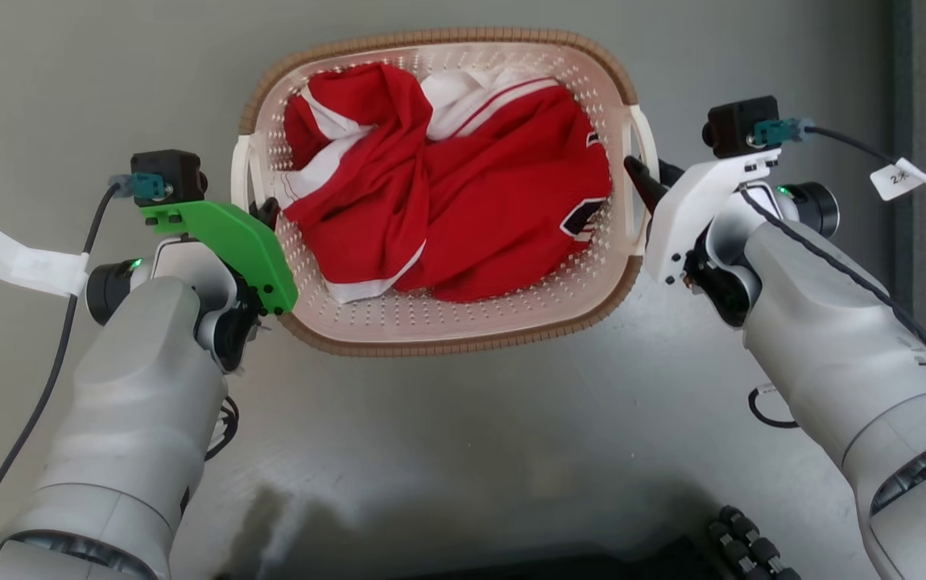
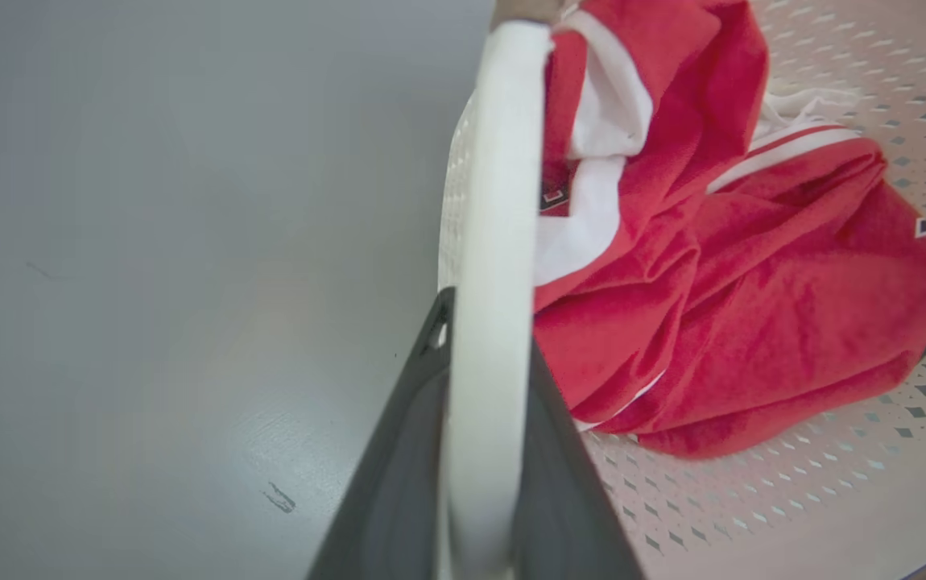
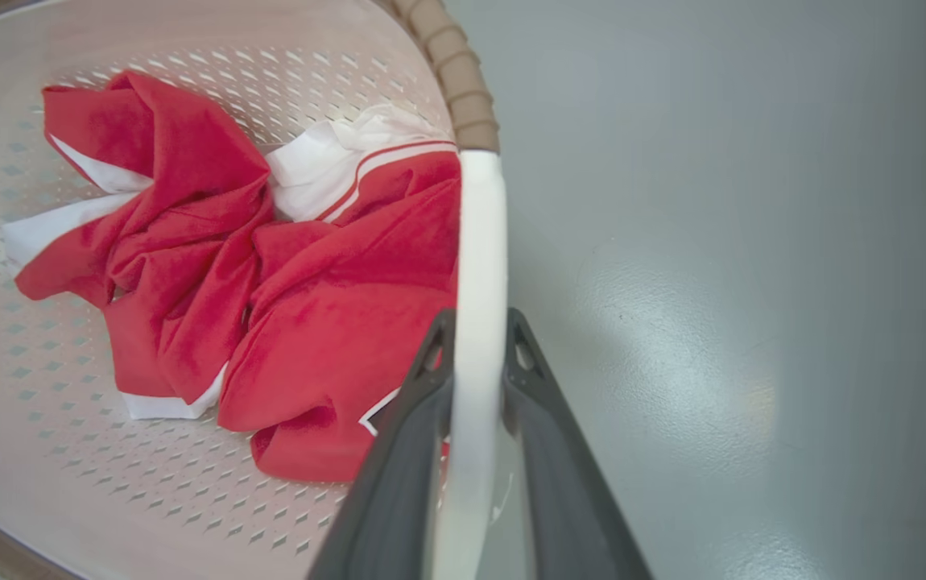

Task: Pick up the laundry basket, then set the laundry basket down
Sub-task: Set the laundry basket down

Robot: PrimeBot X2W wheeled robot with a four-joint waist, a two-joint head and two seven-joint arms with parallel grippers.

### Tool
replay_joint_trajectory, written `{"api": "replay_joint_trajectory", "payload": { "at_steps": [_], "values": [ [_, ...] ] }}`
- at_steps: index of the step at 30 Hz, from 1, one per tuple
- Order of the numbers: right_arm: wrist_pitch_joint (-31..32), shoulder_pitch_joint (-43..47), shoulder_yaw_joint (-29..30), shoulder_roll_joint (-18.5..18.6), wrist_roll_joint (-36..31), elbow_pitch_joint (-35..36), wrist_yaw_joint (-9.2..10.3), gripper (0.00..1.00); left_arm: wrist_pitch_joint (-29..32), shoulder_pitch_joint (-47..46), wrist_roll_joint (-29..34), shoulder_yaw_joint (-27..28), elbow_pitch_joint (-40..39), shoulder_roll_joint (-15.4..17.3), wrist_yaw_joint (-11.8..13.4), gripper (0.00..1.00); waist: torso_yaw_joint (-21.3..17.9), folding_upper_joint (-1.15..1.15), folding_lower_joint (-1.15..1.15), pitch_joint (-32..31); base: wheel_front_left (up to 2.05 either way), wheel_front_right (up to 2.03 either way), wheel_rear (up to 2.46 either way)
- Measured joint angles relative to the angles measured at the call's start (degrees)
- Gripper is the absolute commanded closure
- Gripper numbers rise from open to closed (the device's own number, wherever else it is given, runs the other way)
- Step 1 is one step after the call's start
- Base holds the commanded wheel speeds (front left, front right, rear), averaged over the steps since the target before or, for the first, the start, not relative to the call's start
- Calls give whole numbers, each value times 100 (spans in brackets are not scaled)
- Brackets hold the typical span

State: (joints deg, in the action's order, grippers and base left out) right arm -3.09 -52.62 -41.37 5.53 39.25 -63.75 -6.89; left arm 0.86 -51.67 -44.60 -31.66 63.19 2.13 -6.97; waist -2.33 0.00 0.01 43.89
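The laundry basket (image 1: 463,326), cream and perforated with a brown woven-look rim, sits in the middle of the head view holding red and white clothing (image 1: 463,201). My left gripper (image 1: 263,211) is shut on the basket's white left handle (image 2: 495,242), one dark finger on each side of it. My right gripper (image 1: 642,179) is shut on the white right handle (image 3: 479,266) in the same way. In the wrist views, grey floor shows below each handle. Whether the basket rests on the floor or hangs above it, I cannot tell.
Smooth grey floor (image 1: 511,419) lies all around the basket. A dark strip (image 1: 902,80) runs down the right edge of the head view. Part of my dark base (image 1: 745,548) shows at the bottom. Cables trail from both wrists.
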Motion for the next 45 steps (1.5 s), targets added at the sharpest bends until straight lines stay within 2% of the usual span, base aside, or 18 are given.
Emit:
{"api": "replay_joint_trajectory", "payload": {
  "at_steps": [11,22,23,24,25,26,27,29,45],
  "values": [
    [-100,-190,7,-38,-4,-169,0,100,-91,-154,-5,-9,121,-25,-7,100,-57,0,0,544,0,0,0],
    [-252,-246,10,-107,-4,-319,-1,100,-227,-225,-4,-78,261,-48,-15,100,-98,0,0,656,0,0,0],
    [-289,-254,7,-108,-5,-324,-1,77,-241,-240,-3,-99,267,-48,-15,100,-98,0,0,661,0,0,0],
    [-332,-264,8,-108,-5,-326,-1,48,-243,-253,-1,-115,269,-48,-15,100,-98,0,0,664,0,0,0],
    [-352,-278,8,-104,-5,-334,-1,3,-242,-271,-2,-119,278,-48,-15,72,-97,0,0,667,0,0,0],
    [-352,-300,2,-100,-7,-349,-1,0,-241,-288,-2,-135,286,-46,-15,55,-95,0,0,668,0,0,0],
    [-368,-321,1,-93,-7,-361,0,0,-241,-308,-2,-142,287,-36,-15,28,-94,0,0,669,0,0,0],
    [-423,-331,-8,-55,-8,-390,0,0,-242,-367,-7,-158,287,-21,-15,0,-86,0,0,666,0,0,0],
    [-811,-300,-62,-78,-8,-471,-12,0,-436,-349,-58,-319,305,-26,-15,0,-74,0,-1,302,0,0,0]
  ]
}}
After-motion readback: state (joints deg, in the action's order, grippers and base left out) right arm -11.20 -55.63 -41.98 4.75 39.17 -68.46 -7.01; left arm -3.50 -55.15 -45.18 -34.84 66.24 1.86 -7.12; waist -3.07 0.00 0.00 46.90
